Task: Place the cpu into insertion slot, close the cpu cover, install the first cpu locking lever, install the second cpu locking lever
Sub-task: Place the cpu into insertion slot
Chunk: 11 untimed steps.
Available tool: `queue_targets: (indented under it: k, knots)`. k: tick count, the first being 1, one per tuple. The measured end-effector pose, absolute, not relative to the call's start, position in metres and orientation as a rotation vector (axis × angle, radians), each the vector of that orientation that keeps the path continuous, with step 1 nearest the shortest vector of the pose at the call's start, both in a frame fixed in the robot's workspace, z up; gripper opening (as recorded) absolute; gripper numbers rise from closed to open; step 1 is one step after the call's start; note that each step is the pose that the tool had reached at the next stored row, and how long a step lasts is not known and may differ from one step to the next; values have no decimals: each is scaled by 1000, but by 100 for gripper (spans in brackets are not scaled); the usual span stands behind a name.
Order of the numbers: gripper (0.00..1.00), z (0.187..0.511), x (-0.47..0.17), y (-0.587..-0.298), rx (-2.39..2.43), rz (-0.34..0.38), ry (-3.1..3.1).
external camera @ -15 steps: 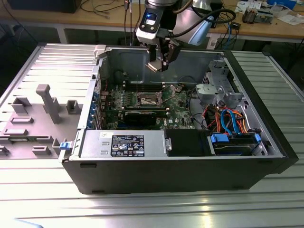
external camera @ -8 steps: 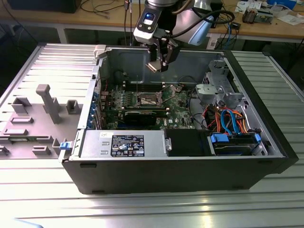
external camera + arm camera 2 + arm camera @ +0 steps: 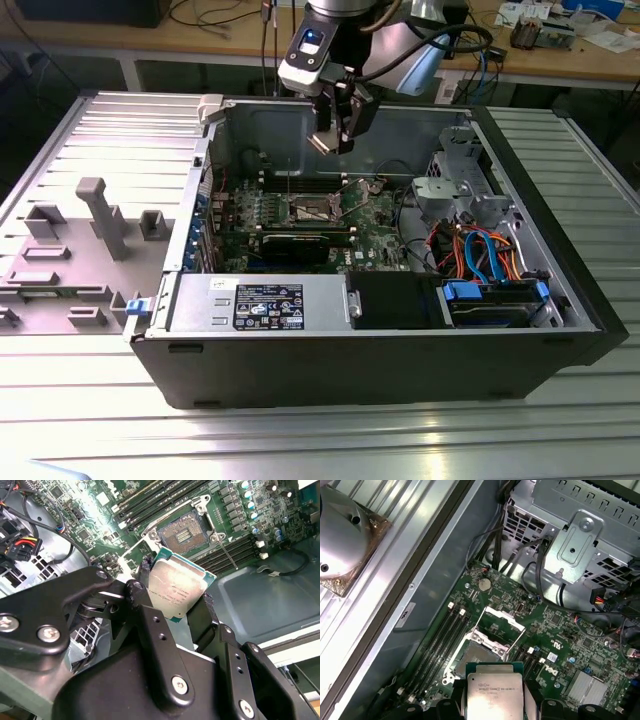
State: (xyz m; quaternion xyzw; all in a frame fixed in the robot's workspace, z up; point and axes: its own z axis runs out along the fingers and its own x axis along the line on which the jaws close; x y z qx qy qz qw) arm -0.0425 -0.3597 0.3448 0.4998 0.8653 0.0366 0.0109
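My gripper point(image 3: 335, 132) hangs above the open computer case, shut on the cpu point(image 3: 175, 590), a flat silver-topped chip pinched by its edges between the black fingers point(image 3: 150, 625). In the exterior view the cpu point(image 3: 319, 143) sits well above the board. The insertion slot point(image 3: 182, 532) lies uncovered on the green board, its dark pin field showing. The cpu cover point(image 3: 503, 626) is tilted up at the slot's far edge, beside the insertion slot point(image 3: 479, 656). A thin locking lever point(image 3: 227, 555) sticks out next to the slot. The cpu point(image 3: 494, 692) hovers high above the slot.
Long memory slots point(image 3: 437, 645) flank the socket. A black graphics card point(image 3: 300, 245) lies in front of it, and a power supply point(image 3: 265, 300) lines the case front. A drive cage point(image 3: 455, 175) and coloured cables point(image 3: 480, 250) fill the exterior view's right. A grey fixture tray point(image 3: 90, 235) sits outside.
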Motion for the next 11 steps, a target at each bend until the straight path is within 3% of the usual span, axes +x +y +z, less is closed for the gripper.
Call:
queue_targets:
  k: [11]
  knots:
    - [55,343,-42,-360,1594,114,2678]
